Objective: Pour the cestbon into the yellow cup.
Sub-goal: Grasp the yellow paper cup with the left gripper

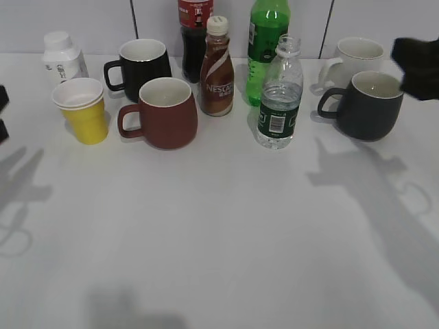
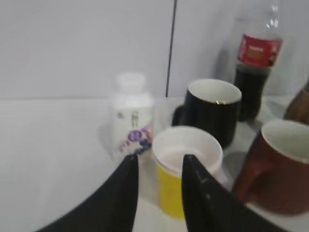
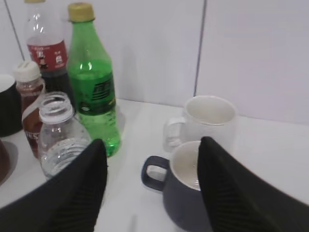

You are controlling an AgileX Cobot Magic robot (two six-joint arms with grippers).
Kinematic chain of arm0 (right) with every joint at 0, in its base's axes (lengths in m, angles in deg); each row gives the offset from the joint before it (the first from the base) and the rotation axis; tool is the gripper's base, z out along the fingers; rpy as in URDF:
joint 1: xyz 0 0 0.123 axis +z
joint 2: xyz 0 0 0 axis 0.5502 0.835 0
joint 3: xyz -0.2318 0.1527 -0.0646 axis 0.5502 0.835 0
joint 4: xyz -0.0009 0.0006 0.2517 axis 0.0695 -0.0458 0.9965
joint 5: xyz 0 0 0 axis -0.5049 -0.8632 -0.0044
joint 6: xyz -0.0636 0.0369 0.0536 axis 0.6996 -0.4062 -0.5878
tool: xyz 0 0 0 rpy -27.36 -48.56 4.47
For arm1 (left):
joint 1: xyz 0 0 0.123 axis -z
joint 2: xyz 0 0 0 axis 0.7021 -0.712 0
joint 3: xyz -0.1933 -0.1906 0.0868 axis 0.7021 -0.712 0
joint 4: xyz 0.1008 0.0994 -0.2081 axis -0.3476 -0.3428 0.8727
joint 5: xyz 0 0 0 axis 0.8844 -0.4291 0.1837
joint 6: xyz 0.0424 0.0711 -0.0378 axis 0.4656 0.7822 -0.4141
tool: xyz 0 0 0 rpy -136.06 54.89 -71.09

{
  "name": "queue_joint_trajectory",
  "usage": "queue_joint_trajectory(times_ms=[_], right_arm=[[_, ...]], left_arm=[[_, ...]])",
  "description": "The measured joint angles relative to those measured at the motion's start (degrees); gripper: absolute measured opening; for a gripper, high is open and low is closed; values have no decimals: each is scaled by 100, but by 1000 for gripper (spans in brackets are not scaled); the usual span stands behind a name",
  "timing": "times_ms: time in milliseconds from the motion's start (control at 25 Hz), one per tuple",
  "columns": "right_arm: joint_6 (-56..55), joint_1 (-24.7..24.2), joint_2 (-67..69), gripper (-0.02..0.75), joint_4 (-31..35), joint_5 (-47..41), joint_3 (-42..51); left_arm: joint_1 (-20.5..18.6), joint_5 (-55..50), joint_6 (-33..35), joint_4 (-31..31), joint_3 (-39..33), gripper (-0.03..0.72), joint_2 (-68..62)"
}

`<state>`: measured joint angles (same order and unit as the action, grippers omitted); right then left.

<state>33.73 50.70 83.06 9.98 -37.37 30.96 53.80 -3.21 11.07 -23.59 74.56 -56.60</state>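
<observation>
My exterior camera looks down slantwise at the white table (image 1: 219, 233); my wrist cameras sit low, close, facing the wall.

Left fingers (image 2: 120, 193) hide the yellow cup's (image 2: 186, 166) front; white bottle (image 2: 131, 116) blurred.

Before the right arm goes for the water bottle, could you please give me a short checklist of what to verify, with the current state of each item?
1. Small clear plastic water bottle with dark green label upright and uncapped: ok.
2. Right claw open wide enough for the bottle: ok; holding nothing.
3. Right claw lined up on the bottle: not ok; the bottle sits left of its gap, and the dark grey handled mug is between the fingers.
4. Small tapered yellow cup with white inside upright and empty: ok.
5. Left claw open near the yellow cup: ok; not gripping it.
6. Water level in the bottle: cannot tell exactly.
</observation>
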Motion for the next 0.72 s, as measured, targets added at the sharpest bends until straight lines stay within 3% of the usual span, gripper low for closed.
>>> queue_joint_trajectory(times_ms=[240, 440, 560, 720], right_arm=[[-179, 249, 1163, 447, -370, 971, 0], [-593, 255, 1951, 447, -1048, 1954, 0], [-702, 255, 2253, 447, -1262, 2467, 0], [-734, 255, 2457, 447, -1379, 2688, 0]], left_arm=[[117, 1031, 0, 6, -380, 244, -1201], [117, 2781, 0, 6, -398, 261, -2521], [117, 3320, 0, -69, -387, 358, -3250], [117, 3410, 0, -269, -128, 542, -3924]])
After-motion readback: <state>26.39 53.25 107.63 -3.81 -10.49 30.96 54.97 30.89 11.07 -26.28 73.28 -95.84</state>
